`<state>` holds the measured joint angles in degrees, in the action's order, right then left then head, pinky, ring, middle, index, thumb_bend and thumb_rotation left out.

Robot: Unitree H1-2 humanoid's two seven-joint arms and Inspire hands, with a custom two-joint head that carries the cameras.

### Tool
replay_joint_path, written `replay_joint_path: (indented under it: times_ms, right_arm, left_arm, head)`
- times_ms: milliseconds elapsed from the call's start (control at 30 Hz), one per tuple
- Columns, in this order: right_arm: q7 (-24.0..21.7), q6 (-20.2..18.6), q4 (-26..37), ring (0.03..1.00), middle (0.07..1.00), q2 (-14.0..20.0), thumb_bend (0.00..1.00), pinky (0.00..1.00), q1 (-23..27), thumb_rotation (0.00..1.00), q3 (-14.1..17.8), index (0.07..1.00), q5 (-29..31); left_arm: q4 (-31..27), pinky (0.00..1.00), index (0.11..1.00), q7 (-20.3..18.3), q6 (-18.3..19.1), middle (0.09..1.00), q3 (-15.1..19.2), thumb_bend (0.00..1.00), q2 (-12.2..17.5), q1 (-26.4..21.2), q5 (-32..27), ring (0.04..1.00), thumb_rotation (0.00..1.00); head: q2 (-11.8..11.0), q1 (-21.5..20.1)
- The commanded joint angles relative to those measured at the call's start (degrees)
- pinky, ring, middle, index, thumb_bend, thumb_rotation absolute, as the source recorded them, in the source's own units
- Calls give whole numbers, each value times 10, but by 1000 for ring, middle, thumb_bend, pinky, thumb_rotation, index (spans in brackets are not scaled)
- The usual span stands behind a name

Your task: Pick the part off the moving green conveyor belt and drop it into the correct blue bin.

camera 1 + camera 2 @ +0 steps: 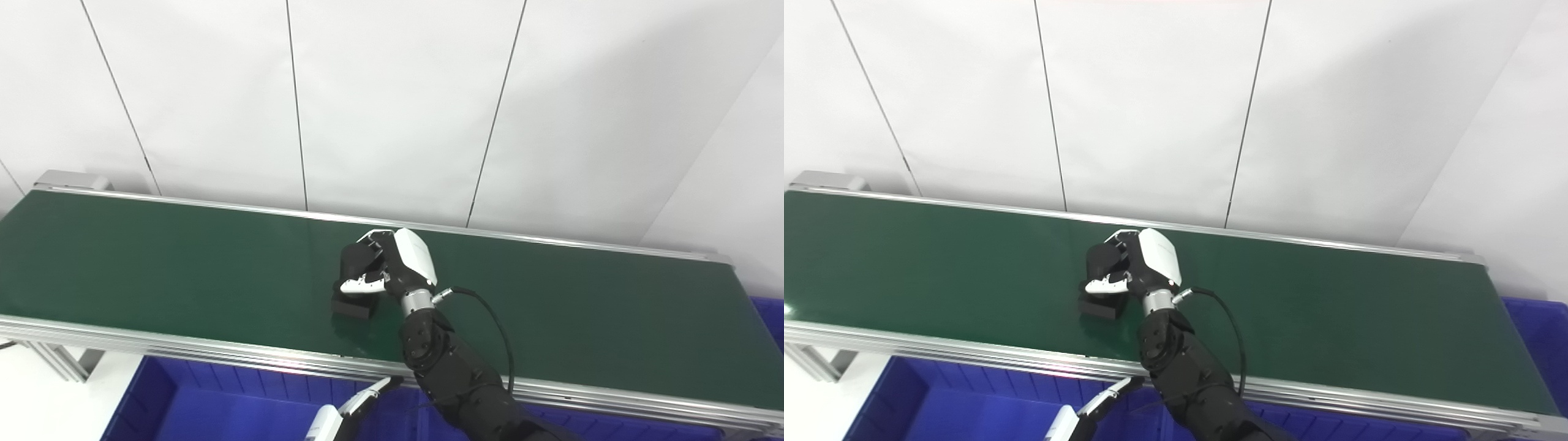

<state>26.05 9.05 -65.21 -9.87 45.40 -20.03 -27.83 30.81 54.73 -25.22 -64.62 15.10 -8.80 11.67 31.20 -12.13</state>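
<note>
Far left: the silver frame end of the conveyor sits against the white wall panels. The green conveyor belt runs across the shot w/ aluminium rails front and back; the left stretch of belt is bare green.

Below the front rail, bottom left: a blue bin, ribbed inner wall showing, floor of it in plain view.

Bottom centre, over that bin: the left hand pokes in at the lower edge. Only a white-and-black bit of it shows, one finger pointing up-right toward the rail. Most of it is cut off, so can't tell if its fingers are apart or together. It touches nothing visible.

Mid-belt now: the part, a dark blocky piece, approx. halfway along the belt and nearer the front rail than the back. Its lower end looks to be resting on the belt, but can't say for sure. The right hand is on top of it, white back shell facing up, black fingers curled down over the part's far side, thumb across the near side — clamped on the part.

The right arm, black, comes up from bottom centre-right across the front rail, w/ a black cable looping off the wrist.

Far right: belt is bare again, and another blue bin peeks out beyond the conveyor's end.
</note>
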Motion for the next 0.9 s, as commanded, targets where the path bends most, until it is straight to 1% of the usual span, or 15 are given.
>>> replay_joint_path:
  times_ms: [0,133,167,200,233,267,367,433,467,533,633,667,700,767,867]
  right_arm:
    - [16,18,36,416,497,-3,514,157,1,0,9,486,9]
    - [2,2,136,406,501,9,514,166,-45,0,18,487,10]
    - [-2,-3,163,379,481,13,510,208,-58,0,18,512,7]
    - [-10,-15,203,365,471,18,508,229,-75,0,18,525,3]
    - [-19,-26,247,384,496,23,509,300,-94,0,20,517,3]
    - [-32,-37,299,386,507,26,509,308,-116,0,24,514,6]
    - [-62,-68,408,365,476,34,506,277,-162,0,33,533,14]
    - [-78,-72,480,396,500,45,509,336,-195,0,38,517,15]
    - [-86,-74,519,408,509,52,511,360,-214,0,42,511,17]
    - [-101,-80,570,412,501,62,512,374,-238,0,49,514,18]
    - [-125,-93,648,409,534,74,510,361,-275,0,63,493,25]
    - [-132,-97,671,408,536,76,510,355,-287,0,69,492,29]
    - [-139,-101,696,406,540,80,509,344,-302,0,75,488,35]
    - [-153,-105,741,444,528,89,512,318,-330,0,85,466,42]
    - [-171,-111,798,416,548,105,509,345,-370,0,99,468,43]
  left_arm:
    - [-16,795,863,11,-17,853,3,757,3,-3,3,839,996]
    - [-18,781,854,17,-17,845,1,742,9,-2,7,829,1000]
    - [-20,782,855,16,-17,848,2,735,11,-1,7,830,1000]
    - [-25,783,855,19,-17,849,1,731,13,1,8,831,1000]
    - [-29,775,850,21,-17,844,2,731,14,3,7,825,997]
    - [-37,768,847,21,-17,840,4,732,17,5,4,816,979]
    - [-52,761,846,13,-17,836,11,732,23,10,-3,808,954]
    - [-58,751,841,3,-17,829,25,773,23,17,-12,799,942]
    - [-62,746,838,0,-17,825,27,791,24,18,-12,795,939]
    - [-68,748,837,-3,-17,825,30,783,27,19,-11,796,932]
    - [-85,746,831,-27,-17,821,47,794,31,28,-21,794,914]
    - [-92,746,831,-33,-17,821,53,795,31,32,-23,794,912]
    - [-99,740,829,-47,-17,819,63,798,31,37,-29,791,907]
    - [-113,748,831,-68,-17,825,80,822,31,46,-35,797,901]
    - [-130,725,816,-83,-17,814,101,787,28,55,-34,783,879]
  head:
    - [3,-2]
    - [12,-5]
    - [13,-5]
    - [20,-7]
    - [20,-7]
    - [30,-10]
    - [39,-13]
    - [47,-13]
    - [58,-12]
    - [63,-11]
    - [75,-9]
    - [85,-5]
    - [85,-5]
    - [100,0]
    - [118,8]
